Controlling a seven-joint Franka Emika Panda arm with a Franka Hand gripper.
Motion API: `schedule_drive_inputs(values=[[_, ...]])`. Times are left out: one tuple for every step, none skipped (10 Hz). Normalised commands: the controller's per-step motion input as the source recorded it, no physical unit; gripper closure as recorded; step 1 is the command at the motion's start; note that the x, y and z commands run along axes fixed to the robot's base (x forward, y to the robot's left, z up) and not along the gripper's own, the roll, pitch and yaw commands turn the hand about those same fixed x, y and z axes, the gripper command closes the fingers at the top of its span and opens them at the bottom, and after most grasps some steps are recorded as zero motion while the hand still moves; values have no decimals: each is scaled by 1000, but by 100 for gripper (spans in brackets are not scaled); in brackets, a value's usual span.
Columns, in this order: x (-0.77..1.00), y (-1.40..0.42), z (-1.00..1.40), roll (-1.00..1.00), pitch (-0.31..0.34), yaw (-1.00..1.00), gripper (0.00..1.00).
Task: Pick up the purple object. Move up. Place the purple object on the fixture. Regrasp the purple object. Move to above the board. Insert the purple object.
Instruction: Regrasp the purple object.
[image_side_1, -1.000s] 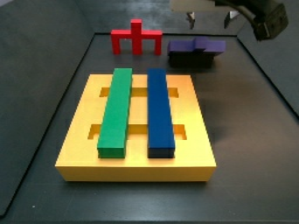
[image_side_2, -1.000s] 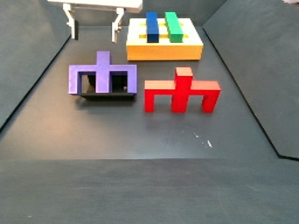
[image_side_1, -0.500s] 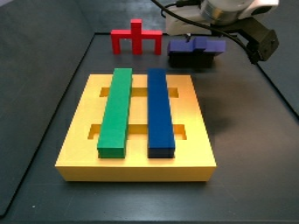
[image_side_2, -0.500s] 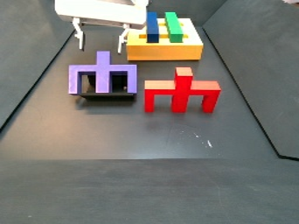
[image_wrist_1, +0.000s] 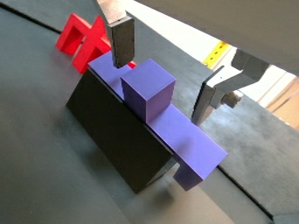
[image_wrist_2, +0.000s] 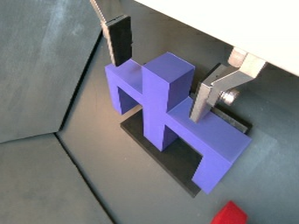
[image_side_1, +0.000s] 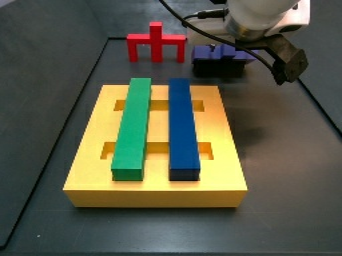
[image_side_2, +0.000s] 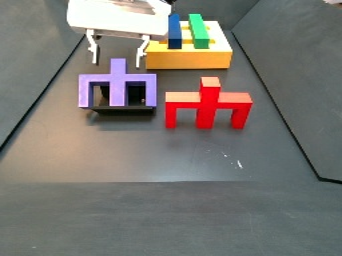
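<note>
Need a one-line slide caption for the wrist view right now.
Open gripper straddles the purple object's central post, fingers not touching it, as it sits on the black fixture.

A red forked piece (image_side_2: 209, 105) sits on the dark surface (image_side_2: 174, 190), just beside the purple object (image_side_2: 120, 90) but with a narrow gap between them. It has a crossbar, short legs and a central post. Its post points up, its legs down. In the second wrist view only a bit of its red shows. It is apart from the gripper (image_side_2: 116, 48).

A long green bar (image_side_1: 130, 125) and a long dark blue bar (image_side_1: 182, 125) lie side by side on the board (image_side_1: 94, 150), parallel, with a yellow strip between them.

A few pale specks (image_side_2: 241, 160) mark the surface in front of the red piece.
</note>
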Motion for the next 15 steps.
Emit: schedule_drive_inputs(values=[[26, -26, -123, 377, 171, 0, 0], [43, 0, -140, 363, 169, 0, 0], [0, 0, -186, 237, 46, 0, 0], [9, 0, -77, 123, 6, 0, 0], [0, 0, -117, 89, 0, 0, 0], [0, 0, -57, 11, 0, 0, 0], [0, 0, -49, 0, 0, 3, 0], [0, 0, 0, 0, 0, 0, 0], [0, 0, 0, 0, 0, 0, 100], [0, 0, 0, 0, 0, 0, 100], [0, 0, 0, 0, 0, 0, 100], [0, 0, 0, 0, 0, 0, 100], [0, 0, 0, 0, 0, 0, 100], [0, 0, 0, 0, 0, 0, 100], [0, 0, 0, 0, 0, 0, 100]])
